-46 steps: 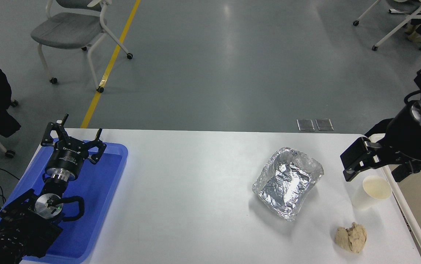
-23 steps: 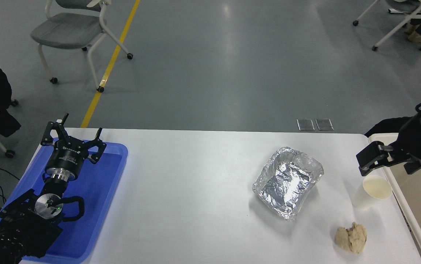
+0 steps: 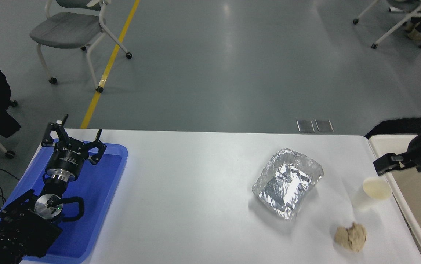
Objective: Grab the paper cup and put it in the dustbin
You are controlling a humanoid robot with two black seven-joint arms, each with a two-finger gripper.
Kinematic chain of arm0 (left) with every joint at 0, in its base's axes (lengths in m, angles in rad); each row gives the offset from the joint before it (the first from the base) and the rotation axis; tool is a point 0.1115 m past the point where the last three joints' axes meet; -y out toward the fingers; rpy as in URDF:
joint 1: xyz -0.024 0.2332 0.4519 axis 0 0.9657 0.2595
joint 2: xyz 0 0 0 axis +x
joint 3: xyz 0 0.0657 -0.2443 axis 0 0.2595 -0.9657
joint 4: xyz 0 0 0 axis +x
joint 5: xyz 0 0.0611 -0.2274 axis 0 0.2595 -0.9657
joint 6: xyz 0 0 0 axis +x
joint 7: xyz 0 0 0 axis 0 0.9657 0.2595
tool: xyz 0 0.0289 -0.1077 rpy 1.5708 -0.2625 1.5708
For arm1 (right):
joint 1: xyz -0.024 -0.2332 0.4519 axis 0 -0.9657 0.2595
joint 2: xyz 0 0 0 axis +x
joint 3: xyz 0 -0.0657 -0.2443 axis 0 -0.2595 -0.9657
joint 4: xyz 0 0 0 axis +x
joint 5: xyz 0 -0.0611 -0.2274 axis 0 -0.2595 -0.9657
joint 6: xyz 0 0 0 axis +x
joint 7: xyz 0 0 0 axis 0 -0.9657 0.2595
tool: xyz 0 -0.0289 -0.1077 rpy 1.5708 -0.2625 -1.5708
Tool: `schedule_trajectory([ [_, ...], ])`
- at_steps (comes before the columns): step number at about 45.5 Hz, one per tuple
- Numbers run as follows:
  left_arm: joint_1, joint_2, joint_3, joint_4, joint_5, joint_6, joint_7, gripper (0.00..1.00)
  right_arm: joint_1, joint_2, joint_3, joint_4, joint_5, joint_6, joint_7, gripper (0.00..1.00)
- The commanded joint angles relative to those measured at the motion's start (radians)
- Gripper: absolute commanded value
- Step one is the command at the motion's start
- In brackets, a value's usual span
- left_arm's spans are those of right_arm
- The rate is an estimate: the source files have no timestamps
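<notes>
Paper cup (image 3: 373, 192): I see it standing upright, mouth up, near the table's right edge, nothing touching it. Not yet picked up.
Right gripper (image 3: 389, 164): it hangs just past the cup's far-right side, over the bin's far-left rim, holding nothing. Its fingers stand open.
Dustbin (image 3: 383, 140): cream rim hard against the table's right side, just beside the cup. Short carry, I judge.
Risk, knock-over: the cup looks light and empty; if I come in low from the right I could clip the rim and tip it, or push it left towards the foil tray (image 3: 287, 187).
Risk, crush: a hard squeeze on thin paper walls would likely buckle it and let it slip.
Risk, rim snag: with the bin's thick rim so close, a sideways approach could catch on it.
Paper wad (image 3: 351, 237): nearer than the cup, apart from it; a wrong target if I misjudge.
Left gripper (image 3: 71, 142): parked over the blue tray (image 3: 115, 172) at the far left, fingers spread, empty.
</notes>
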Motion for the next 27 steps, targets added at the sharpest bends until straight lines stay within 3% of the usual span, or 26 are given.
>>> schedule_trajectory([
  [1,0.0,0.0,-0.001,0.0,0.0,0.0,0.0,1.0,-0.238,-0.001,0.133,-0.186,-0.079,-0.053,0.001,1.0],
  [27,-0.002,0.0,0.0,0.0,0.0,0.0,0.0,1.0,-0.447,0.051,0.27,-0.31,-0.085,-0.129,-0.001,1.0],
])
